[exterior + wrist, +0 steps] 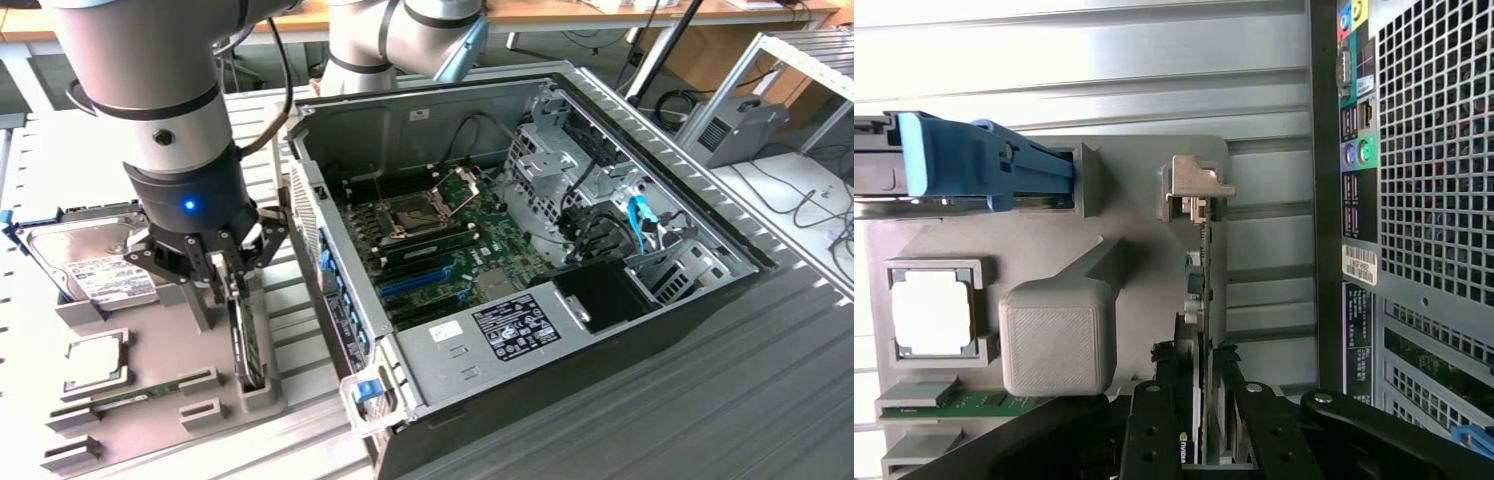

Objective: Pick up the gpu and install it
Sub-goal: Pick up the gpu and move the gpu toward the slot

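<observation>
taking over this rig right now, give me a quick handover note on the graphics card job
Gripper: down at the grey holder tray, set around the graphics card; I cannot tell whether it grips the card.
Graphics card: standing on edge in its slot in the tray, beside the open computer case.
Done: the gripper is at the card.
Left: the card is not lifted out and not yet fitted in the case.

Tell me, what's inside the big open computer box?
Inside the computer case lies a green motherboard with a metal processor socket and blue slots. A labelled silver box covers whatever lies beneath it.
</observation>
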